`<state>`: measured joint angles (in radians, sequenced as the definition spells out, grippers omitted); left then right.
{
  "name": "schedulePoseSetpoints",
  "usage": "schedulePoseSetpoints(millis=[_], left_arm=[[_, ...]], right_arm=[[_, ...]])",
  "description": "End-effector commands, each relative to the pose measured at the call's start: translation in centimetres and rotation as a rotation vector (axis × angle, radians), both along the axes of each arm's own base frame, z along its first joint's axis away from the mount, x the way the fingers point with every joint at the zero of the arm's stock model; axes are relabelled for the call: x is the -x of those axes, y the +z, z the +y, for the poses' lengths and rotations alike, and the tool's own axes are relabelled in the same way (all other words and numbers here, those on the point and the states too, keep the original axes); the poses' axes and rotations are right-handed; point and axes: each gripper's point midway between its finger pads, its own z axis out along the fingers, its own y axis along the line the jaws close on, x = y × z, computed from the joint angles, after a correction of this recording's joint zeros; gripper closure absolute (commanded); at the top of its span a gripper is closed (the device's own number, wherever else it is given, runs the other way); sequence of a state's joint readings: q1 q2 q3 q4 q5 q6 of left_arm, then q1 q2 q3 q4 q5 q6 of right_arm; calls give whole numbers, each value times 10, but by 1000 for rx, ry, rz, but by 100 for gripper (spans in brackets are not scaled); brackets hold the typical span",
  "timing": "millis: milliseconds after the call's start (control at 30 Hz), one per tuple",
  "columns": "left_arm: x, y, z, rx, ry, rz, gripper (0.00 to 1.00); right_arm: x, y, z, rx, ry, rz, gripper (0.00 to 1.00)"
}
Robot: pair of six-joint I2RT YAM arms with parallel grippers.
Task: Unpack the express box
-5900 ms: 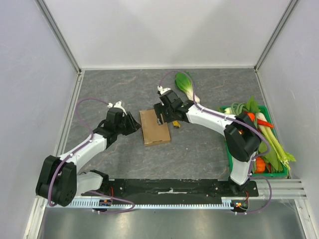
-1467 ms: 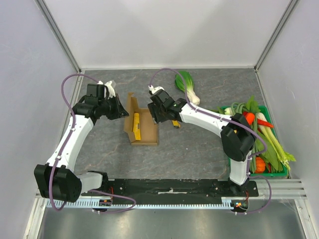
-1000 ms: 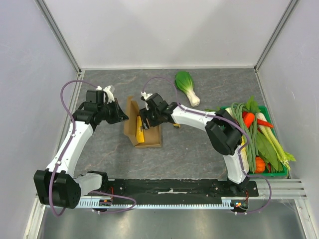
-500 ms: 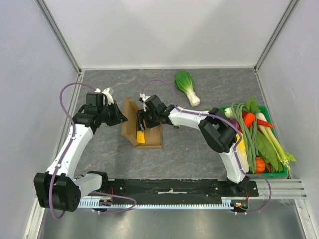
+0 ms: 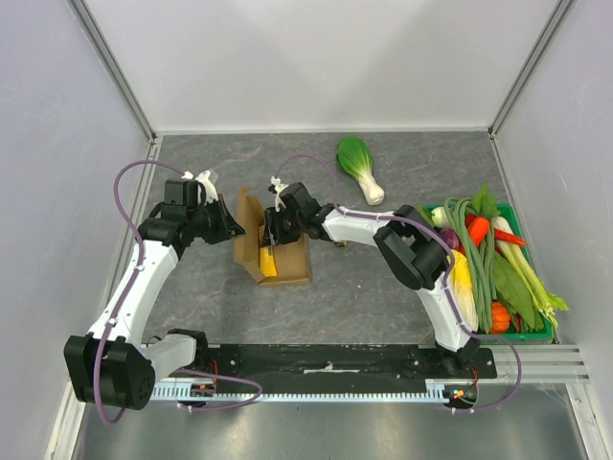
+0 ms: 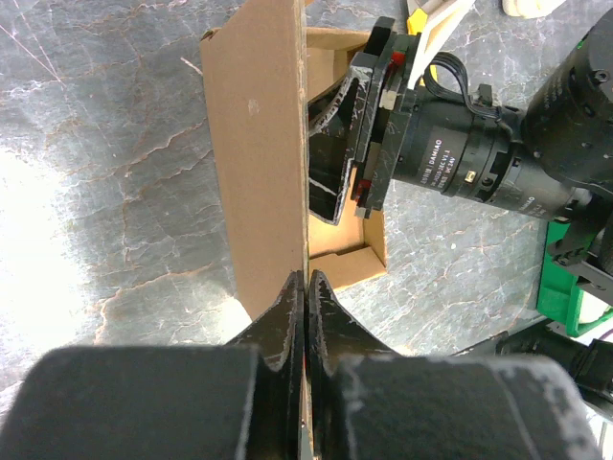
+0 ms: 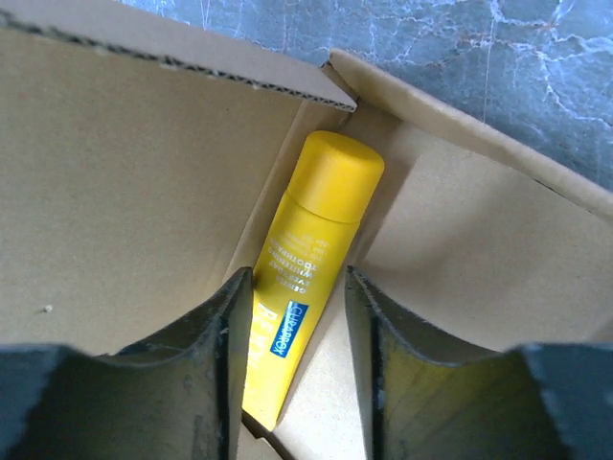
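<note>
Half of the job looks done, judging by how things lie. The express box [image 5: 295, 263] sits on the desk [image 5: 383, 287] between the two arms. Its lid [image 6: 254, 163] is swung up and stands on edge along the box's left side. The left end effector [image 6: 305, 305] is pinched tight on the free edge of that lid, fingers pressed together with only the cardboard between them, holding it upright so the inside is exposed.

Inside lies a yellow tube [image 7: 308, 249], lengthwise against the fold where the lid meets the base, its cap pointing away from the right wrist camera. The right end effector [image 7: 297, 307] is down in the box with its fingers parted, one on each side of the tube's lower half. One finger is just beside or touching the tube and the other shows a clear gap, so it has hold of nothing yet.

What remains, as I read it, is to close on the tube, lift it clear of the cardboard walls and set it out on the desk. No other contents show, though the right wrist hides part of the box floor in the top view. A bok choy [image 5: 359, 165] lies well apart toward the far edge, and a green crate [image 5: 525, 336] of vegetables stands at the right; neither seems involved.
</note>
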<state>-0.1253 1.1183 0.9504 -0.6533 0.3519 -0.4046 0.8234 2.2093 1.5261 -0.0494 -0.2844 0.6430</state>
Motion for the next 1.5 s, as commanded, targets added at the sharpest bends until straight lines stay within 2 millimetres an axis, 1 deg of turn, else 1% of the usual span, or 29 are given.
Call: schedulePoseSetpoints(millis=[0, 33, 133, 167, 233, 267, 333, 367, 433, 467, 533, 567, 633, 700, 733, 800, 833, 900, 933, 1000, 1033, 1067, 1133, 1167, 1200, 1233, 1367, 1400, 1467], left_arm=[[14, -1, -4, 25, -21, 49, 98], [14, -2, -4, 21, -21, 48, 98], [13, -2, 1, 1, -8, 42, 98], [13, -2, 2, -9, -3, 42, 98], [12, -3, 10, -52, 20, 36, 98], [10, -1, 13, -67, 30, 32, 98], [9, -1, 23, -116, 58, 33, 98], [7, 3, 26, -131, 67, 20, 98], [6, 6, 34, -169, 88, 17, 98], [5, 8, 36, -181, 94, 12, 98], [3, 12, 42, -213, 107, 2, 98], [2, 14, 44, -223, 113, -2, 98], [-1, 17, 50, -256, 127, -11, 98], [-3, 19, 55, -286, 139, -14, 98], [-5, 21, 58, -301, 139, -19, 98], [-7, 23, 62, -324, 146, -20, 98], [-9, 26, 63, -334, 147, -28, 98], [-11, 28, 64, -340, 147, -31, 98], [-14, 29, 68, -360, 163, -32, 98], [-16, 28, 72, -381, 169, -29, 98], [-17, 29, 73, -388, 175, -31, 98], [-19, 27, 75, -399, 179, -27, 98], [-19, 26, 75, -402, 177, -20, 98], [-19, 24, 75, -401, 178, -17, 98], [-21, 25, 74, -394, 183, -21, 97], [-20, 24, 74, -393, 182, -22, 97], [-22, 23, 70, -368, 178, -27, 92], [-22, 22, 68, -361, 177, -25, 88], [-22, 23, 65, -342, 171, -29, 81]], right_arm=[[16, -36, -2, 25, 20, 81, 55], [18, -35, 0, 13, 27, 84, 56], [20, -32, 0, -1, 27, 91, 69], [19, -26, 2, -17, 30, 81, 78], [16, -18, 4, -36, 28, 62, 83], [15, -10, 4, -45, 26, 53, 89], [13, -2, 5, -55, 24, 38, 95], [10, 8, 5, -67, 18, 20, 97], [6, 19, 4, -81, 12, 5, 97], [2, 30, 4, -97, 6, -10, 97], [-2, 43, 3, -118, -8, -16, 97], [-7, 56, 2, -140, -19, -29, 97], [-12, 70, 0, -163, -25, -41, 97], [-21, 94, -4, -200, -37, -78, 97], [-21, 108, -5, -224, -28, -93, 97], [-30, 126, -10, -260, -41, -116, 97], [-31, 140, -13, -283, -43, -129, 97], [-38, 154, -19, -311, -58, -137, 97], [-41, 163, -24, -324, -66, -144, 96], [-44, 165, -33, -323, -80, -145, 96], [-46, 170, -41, -323, -87, -159, 95], [-45, 159, -48, -300, -95, -159, 95], [-47, 152, -62, -245, -92, -220, 95], [-44, 135, -70, -201, -103, -213, 95], [-43, 127, -75, -173, -88, -226, 95], [-39, 112, -82, -144, -88, -212, 95], [-33, 77, -93, -72, -93, -175, 95], [-32, 65, -94, -57, -91, -159, 94], [-31, 54, -93, -50, -84, -138, 90]])
